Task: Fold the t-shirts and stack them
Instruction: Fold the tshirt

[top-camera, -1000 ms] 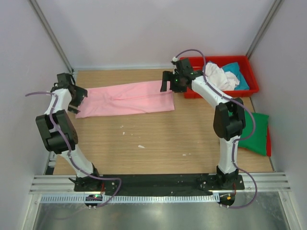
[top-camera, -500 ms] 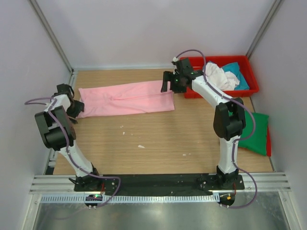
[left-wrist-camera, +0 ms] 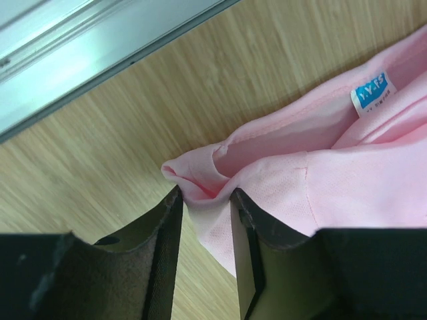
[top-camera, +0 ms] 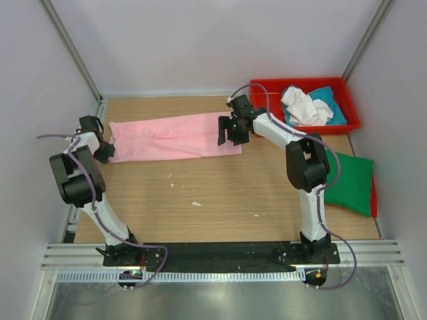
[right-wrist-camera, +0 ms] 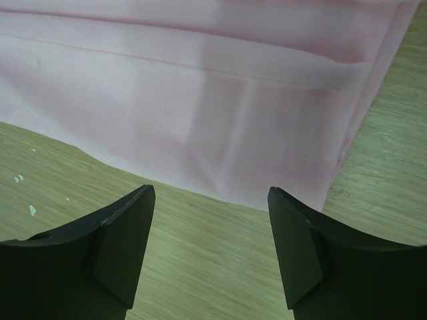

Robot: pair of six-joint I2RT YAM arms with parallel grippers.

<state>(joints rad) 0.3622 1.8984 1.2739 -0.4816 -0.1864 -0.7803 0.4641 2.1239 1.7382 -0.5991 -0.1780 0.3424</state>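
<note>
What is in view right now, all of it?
table: one, light wood, under it all
tray: one, red, back right corner
pink shirt: one, light pink, spread long across the back
white shirt: one, white, bunched in the tray
teal shirt: one, teal, in the tray beside the white one
green shirt: one, dark green, table's right edge
specks: few, white, on bare wood
left gripper: one, black, shut on the pink shirt's left corner
right gripper: one, black, open at the pink shirt's right end

The pink t-shirt [top-camera: 175,137] lies flat across the far tabletop [top-camera: 220,193] as a long folded strip, its left corner puckered. The white t-shirt [top-camera: 300,107] and teal t-shirt [top-camera: 337,115] lie crumpled together — the green t-shirt [top-camera: 350,181] lies folded, far right.
</note>
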